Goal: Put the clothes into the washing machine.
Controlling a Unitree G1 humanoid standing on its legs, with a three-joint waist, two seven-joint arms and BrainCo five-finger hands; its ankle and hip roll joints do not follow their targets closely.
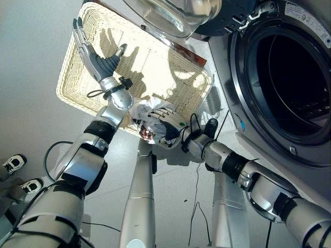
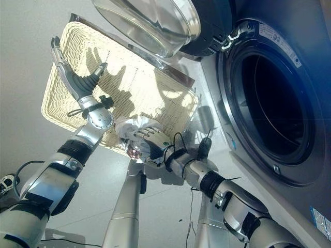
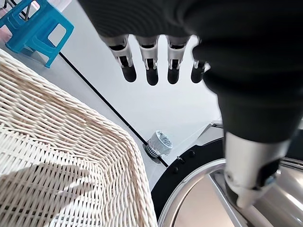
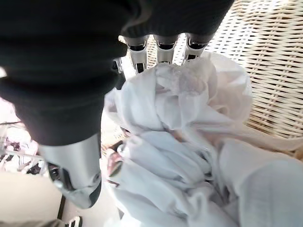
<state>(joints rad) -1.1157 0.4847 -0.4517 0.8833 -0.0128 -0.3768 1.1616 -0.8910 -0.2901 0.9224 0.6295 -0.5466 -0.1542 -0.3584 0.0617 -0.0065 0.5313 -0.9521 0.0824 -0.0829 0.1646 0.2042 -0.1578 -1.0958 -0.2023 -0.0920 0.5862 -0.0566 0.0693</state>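
Upper left, the left hand point(image 1: 95, 57) hovers spread flat over the wicker basket point(image 1: 77, 77). At centre, the right hand point(image 1: 168, 124) is open against the bunched white clothes point(image 1: 147, 111) at the basket's near rim. Right, the washing machine point(image 1: 289, 77) gapes open.

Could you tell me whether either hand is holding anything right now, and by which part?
The right hand holds nothing: it is open against the bunched white garment's crumpled upper folds, at the wicker basket's near edge. The left hand is open above the basket, holding nothing.
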